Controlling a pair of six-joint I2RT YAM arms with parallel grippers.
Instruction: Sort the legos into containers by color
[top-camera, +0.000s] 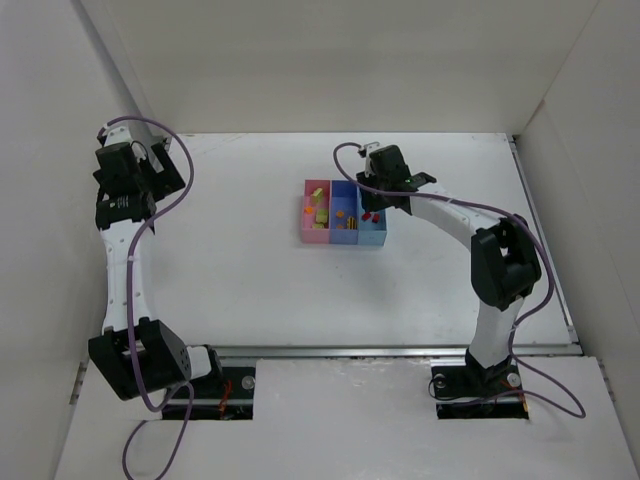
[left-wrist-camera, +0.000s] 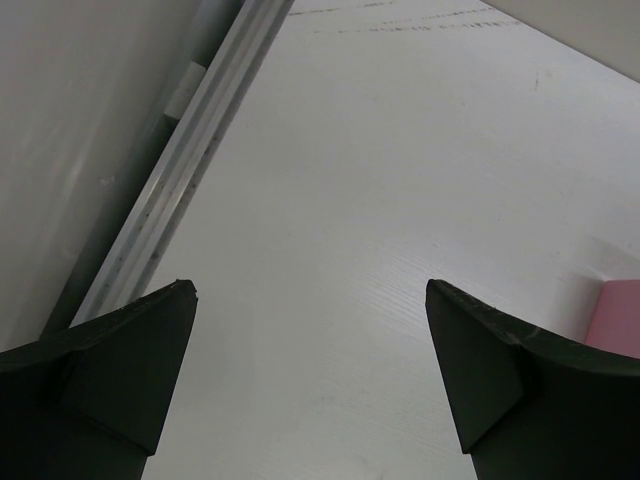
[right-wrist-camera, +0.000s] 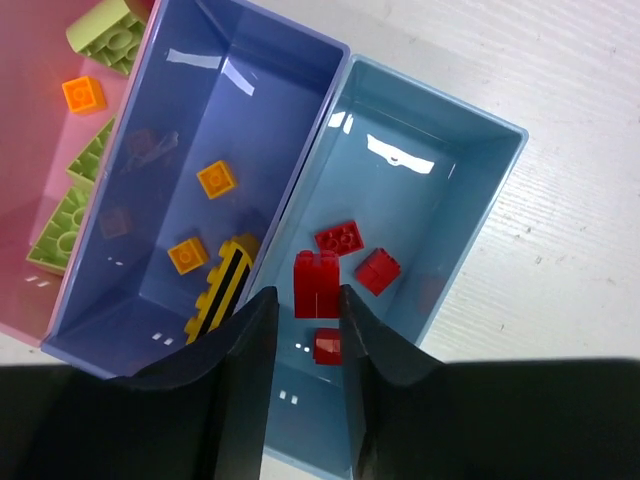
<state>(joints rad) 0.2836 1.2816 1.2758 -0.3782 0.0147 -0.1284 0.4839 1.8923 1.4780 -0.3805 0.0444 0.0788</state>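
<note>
Now, tray (top-camera: 310, 240): three joined bins in a row; we log it mid-table, a little right of centre.
Pink bin (right-wrist-camera: 30, 60): left end; yellow-green bricks (right-wrist-camera: 70, 205), one orange brick (right-wrist-camera: 83, 94).
Blue-violet bin (right-wrist-camera: 270, 110): middle; two orange bricks (right-wrist-camera: 217, 179), a yellow brick with black stripes (right-wrist-camera: 222, 290).
Light blue bin (right-wrist-camera: 430, 210): right end; three red bricks (right-wrist-camera: 338, 237) on its floor.
Right gripper (right-wrist-camera: 307, 292): over the light blue bin, fingers narrowly parted, a fourth red brick (right-wrist-camera: 317, 280) upright between the tips; clamped or loose, we cannot tell.
Left gripper (left-wrist-camera: 310, 290): far left, well apart from the tray; fingers spread wide, nothing between.
</note>
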